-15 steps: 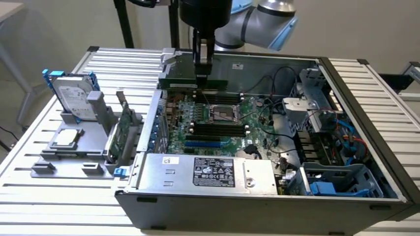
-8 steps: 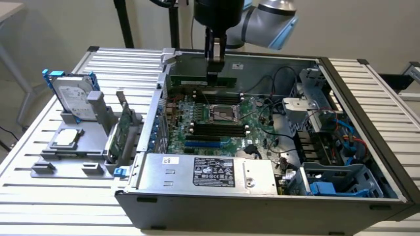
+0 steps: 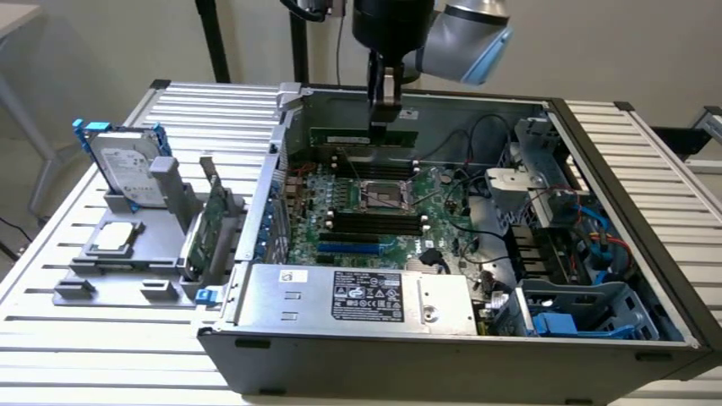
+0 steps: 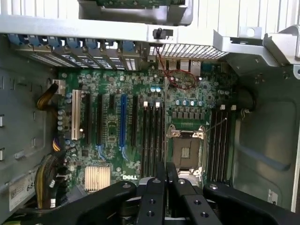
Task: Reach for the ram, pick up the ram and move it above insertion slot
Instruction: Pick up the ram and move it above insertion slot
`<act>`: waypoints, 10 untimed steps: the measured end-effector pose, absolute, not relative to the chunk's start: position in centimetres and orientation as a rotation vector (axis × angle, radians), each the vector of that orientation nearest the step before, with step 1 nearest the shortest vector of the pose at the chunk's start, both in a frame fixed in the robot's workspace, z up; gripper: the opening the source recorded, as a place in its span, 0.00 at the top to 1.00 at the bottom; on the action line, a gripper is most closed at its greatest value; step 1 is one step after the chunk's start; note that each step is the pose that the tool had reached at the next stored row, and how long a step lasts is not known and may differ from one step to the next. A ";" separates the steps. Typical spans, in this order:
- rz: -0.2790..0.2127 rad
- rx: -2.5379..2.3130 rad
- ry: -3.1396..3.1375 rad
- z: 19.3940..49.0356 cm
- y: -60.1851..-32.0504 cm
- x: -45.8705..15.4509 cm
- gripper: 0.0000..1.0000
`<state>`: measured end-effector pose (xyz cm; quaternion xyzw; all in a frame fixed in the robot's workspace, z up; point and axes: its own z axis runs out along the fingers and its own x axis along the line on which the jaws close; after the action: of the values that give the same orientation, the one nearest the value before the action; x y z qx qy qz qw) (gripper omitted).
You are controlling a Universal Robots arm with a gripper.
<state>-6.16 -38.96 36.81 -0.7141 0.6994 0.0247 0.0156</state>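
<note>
One long, thin green ram stick hangs edge-down, pinched in the black gripper, above the green motherboard's black memory slots, oriented for alignment.

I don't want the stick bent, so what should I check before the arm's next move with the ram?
1. Gripper shut on the ram: ok.
2. Ram held clear above the motherboard: ok.
3. Memory slots empty: ok.
4. Ram lined up over one slot: cannot tell.
5. Hard drive outside the case, out of the way: ok.
</note>
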 end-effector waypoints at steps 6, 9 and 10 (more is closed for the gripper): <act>0.077 -2.215 2.181 36.1 -38.6 -4.5 0.88; 0.077 -2.203 2.193 35.9 -38.6 -4.0 0.88; 0.077 -2.198 2.198 35.8 -38.5 -3.9 0.88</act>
<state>-3.89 -38.53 35.85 -0.7068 0.7068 0.0248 0.0161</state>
